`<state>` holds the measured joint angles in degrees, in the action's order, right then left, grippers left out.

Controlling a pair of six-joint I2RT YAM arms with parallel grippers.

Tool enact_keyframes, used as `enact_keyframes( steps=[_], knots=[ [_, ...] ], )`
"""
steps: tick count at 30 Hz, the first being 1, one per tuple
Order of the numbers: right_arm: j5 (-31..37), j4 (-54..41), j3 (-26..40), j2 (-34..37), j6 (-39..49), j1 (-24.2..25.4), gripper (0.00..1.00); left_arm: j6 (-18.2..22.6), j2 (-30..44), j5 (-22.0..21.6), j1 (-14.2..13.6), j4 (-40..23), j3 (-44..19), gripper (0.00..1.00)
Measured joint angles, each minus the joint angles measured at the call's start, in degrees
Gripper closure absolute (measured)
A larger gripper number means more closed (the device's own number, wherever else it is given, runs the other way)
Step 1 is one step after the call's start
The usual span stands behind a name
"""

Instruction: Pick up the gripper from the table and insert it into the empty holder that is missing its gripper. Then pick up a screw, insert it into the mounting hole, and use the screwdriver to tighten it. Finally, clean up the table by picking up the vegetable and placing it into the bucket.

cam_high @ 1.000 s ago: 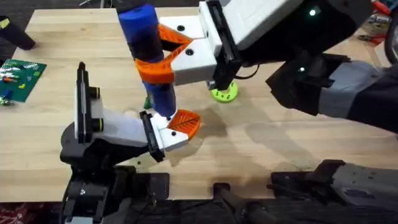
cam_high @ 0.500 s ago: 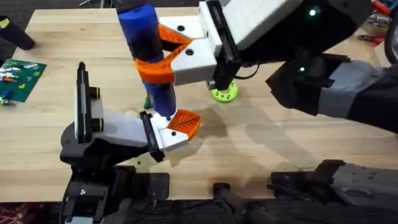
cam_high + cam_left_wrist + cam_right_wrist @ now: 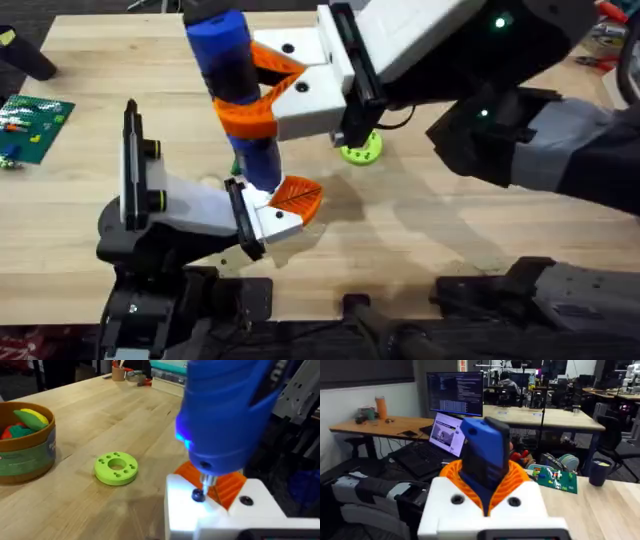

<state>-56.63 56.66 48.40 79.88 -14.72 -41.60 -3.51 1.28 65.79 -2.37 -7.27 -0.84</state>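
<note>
The blue screwdriver [image 3: 232, 75] stands nearly upright with my right gripper [image 3: 248, 85] shut around its handle, orange fingers [image 3: 515, 482] on both sides. Its bit rests on a dark screw [image 3: 198, 495] set in the top of the white holder [image 3: 262, 222] at the tip of my left arm. The orange ribbed gripper [image 3: 297, 197] sits in that holder, just beyond the screw, and shows again behind the bit as the orange gripper [image 3: 229, 485]. The wooden bucket [image 3: 27, 455] holds yellow, green and red toy pieces [image 3: 30, 417].
A green ring with holes [image 3: 361, 150] lies on the table behind the holder. A green circuit board [image 3: 35, 120] sits at the left edge. The right arm's large white-and-black head [image 3: 430, 50] spans the upper right of the table.
The screwdriver and my right gripper have shifted slightly left and nearer. The left arm and its holder have stayed put.
</note>
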Motion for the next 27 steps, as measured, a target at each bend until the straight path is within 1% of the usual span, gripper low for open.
enact_keyframes(
  steps=[27],
  knots=[
    [0.01, -0.17, 0.00, 0.01, 1.11, -0.07, 0.966, 0.00, 0.00, -0.01, 0.00, 0.01, 0.00, 0.987]
  ],
)
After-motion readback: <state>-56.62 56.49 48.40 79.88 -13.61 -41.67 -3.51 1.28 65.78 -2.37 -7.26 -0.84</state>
